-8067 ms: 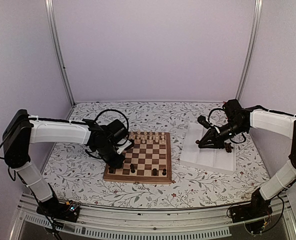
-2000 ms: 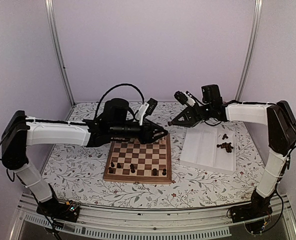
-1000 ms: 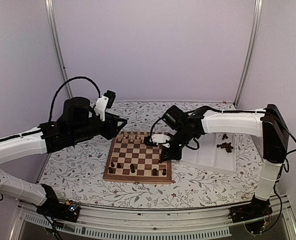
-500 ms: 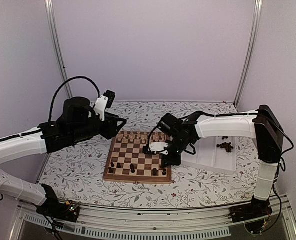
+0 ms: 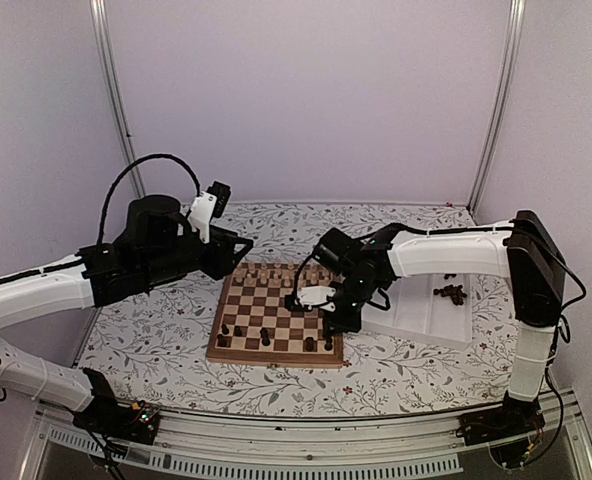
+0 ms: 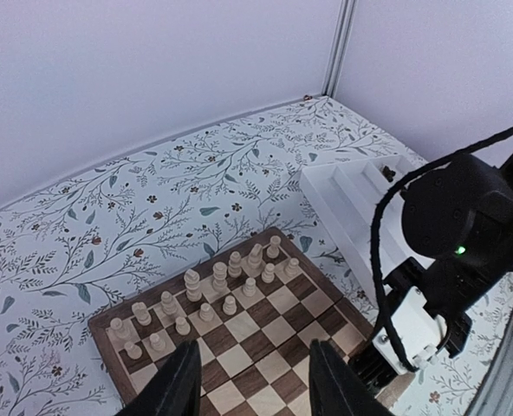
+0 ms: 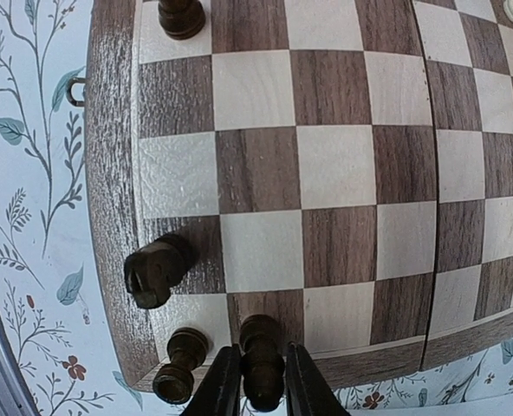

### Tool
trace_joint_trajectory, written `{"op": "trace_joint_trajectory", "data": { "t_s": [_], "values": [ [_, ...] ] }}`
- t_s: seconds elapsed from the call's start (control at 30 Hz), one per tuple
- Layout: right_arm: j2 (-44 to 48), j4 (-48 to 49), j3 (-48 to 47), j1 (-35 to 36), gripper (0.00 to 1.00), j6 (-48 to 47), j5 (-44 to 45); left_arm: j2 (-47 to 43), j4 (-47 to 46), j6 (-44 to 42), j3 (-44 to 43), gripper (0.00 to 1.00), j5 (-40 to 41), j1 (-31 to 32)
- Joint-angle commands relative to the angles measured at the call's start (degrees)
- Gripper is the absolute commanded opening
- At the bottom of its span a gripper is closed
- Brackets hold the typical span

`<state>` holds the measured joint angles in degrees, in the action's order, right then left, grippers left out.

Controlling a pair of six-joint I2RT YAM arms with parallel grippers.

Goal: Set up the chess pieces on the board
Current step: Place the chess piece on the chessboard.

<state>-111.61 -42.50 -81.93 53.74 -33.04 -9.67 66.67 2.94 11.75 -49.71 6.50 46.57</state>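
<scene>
The board [image 5: 276, 312] lies mid-table. Pale chessmen [image 5: 276, 272] fill its far rows, and several dark chess pieces [image 5: 265, 337] stand in the near rows. My right gripper [image 5: 333, 325] is down over the board's near right corner. In the right wrist view its fingers [image 7: 224, 386] hug a dark piece [image 7: 262, 368] that stands on a dark square in the last row, starting to open around it. Beside it are a dark pawn [image 7: 180, 364] and a dark knight [image 7: 157, 270]. My left gripper [image 6: 255, 390] hovers open and empty, high over the board's [image 6: 265, 347] left side.
A white ridged tray [image 5: 416, 300] sits right of the board, with more dark pieces [image 5: 448, 293] heaped at its right end. The right arm [image 6: 456, 234] reaches across the board's right edge. Purple walls and metal posts enclose the flowered tabletop.
The right gripper has come down and toward the board's near edge with the dark piece, which now rests on its square. The left arm has risen, its gripper opening wider.
</scene>
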Motion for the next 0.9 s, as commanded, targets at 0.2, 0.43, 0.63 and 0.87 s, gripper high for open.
{"op": "trace_joint_trajectory", "data": {
  "t_s": [0.2, 0.43, 0.63, 0.87],
  "values": [
    [0.1, -1.2, -3.4, 0.6, 0.25, 1.0, -1.9, 0.8, 0.4, -0.8, 1.0, 0.45, -0.2, -1.0],
    [3.8, -7.0, -7.9, -1.4, 0.43, -0.6, -9.6, 1.4, 0.5, -1.1, 0.5, 0.45, -0.7, -1.2],
    [8.8, -10.2, -7.9, -9.7, 0.45, -0.9, -13.5, 3.5, 0.4, -1.4, -1.1, 0.45, -2.4, -1.2],
    [18.6, -7.3, 1.9, -28.3, 0.43, 0.5, -12.2, 7.6, -0.6, -2.2, -3.1, 0.45, -6.0, -1.2]
  ]
}}
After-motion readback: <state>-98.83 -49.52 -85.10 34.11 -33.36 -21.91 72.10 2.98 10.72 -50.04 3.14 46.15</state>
